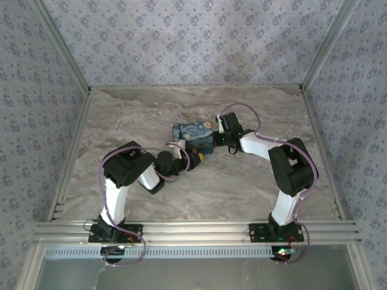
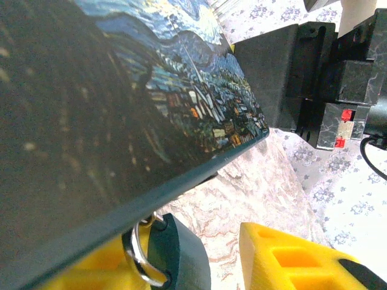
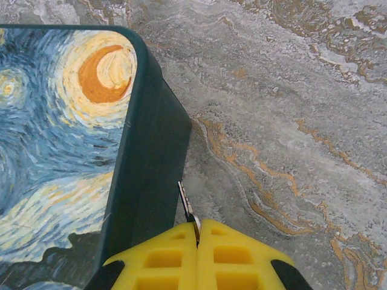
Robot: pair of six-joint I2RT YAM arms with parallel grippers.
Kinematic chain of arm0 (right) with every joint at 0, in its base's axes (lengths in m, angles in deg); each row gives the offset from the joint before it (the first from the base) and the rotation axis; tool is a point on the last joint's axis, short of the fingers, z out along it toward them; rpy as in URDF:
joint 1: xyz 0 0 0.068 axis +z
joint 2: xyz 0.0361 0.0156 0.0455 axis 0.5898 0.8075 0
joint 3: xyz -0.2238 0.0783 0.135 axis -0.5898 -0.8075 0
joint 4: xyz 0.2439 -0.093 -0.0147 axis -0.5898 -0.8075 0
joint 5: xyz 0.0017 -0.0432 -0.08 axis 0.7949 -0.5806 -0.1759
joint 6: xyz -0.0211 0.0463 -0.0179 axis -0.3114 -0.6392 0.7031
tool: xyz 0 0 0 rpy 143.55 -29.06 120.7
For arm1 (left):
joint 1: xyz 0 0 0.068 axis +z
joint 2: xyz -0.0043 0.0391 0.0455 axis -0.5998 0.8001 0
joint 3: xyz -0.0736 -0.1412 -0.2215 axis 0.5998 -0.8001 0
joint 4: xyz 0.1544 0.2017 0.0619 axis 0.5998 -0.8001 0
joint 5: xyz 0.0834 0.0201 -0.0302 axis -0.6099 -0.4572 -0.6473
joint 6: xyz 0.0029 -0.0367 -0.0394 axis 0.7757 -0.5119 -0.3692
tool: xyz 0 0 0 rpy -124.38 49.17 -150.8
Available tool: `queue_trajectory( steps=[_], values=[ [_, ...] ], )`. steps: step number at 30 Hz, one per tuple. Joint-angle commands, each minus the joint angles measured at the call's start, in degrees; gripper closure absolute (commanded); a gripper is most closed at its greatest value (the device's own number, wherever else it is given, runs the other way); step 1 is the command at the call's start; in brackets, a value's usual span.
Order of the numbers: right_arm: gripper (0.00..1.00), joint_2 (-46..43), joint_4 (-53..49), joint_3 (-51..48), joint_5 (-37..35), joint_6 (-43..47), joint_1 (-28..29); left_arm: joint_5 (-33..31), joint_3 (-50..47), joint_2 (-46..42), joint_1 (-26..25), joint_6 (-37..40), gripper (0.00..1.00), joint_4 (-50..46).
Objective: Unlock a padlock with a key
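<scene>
Marble tabletop (image 1: 121,121) from above: the starry-printed box (image 1: 193,138) sat mid-table, with my left claw (image 1: 197,158) at its near edge and my right claw (image 1: 219,142) against its right side.

On the left wrist camera, the small dark padlock (image 2: 181,257) stood between the yellow fingers (image 2: 290,260), its silver shackle (image 2: 140,254) up by the box's lower edge. That claw was partly open, with a strip of marble showing beside the lock.

On the right wrist camera, the right claw was pinched closed on the key (image 3: 186,206), whose blade lay just beside the box's dark side wall (image 3: 151,169).
</scene>
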Motion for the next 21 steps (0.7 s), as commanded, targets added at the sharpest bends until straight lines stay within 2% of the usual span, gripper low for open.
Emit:
queue_trajectory(
  steps=[1, 9, 21],
  values=[
    [1.00, -1.4, -0.3, -0.5, 1.0, -0.9, 0.6, -1.4, -2.5, 2.0, 0.7, -5.0, 0.61, -8.7],
    [1.00, -1.6, -0.2, -0.5, 0.8, -0.9, 0.6, -1.8, -4.3, 1.7, 1.3, -5.1, 0.60, -8.5],
    [1.00, -1.7, -0.1, -0.9, 0.7, -1.0, 0.7, -0.4, -3.4, 1.8, 2.2, -5.2, 0.69, -9.8]
  ],
)
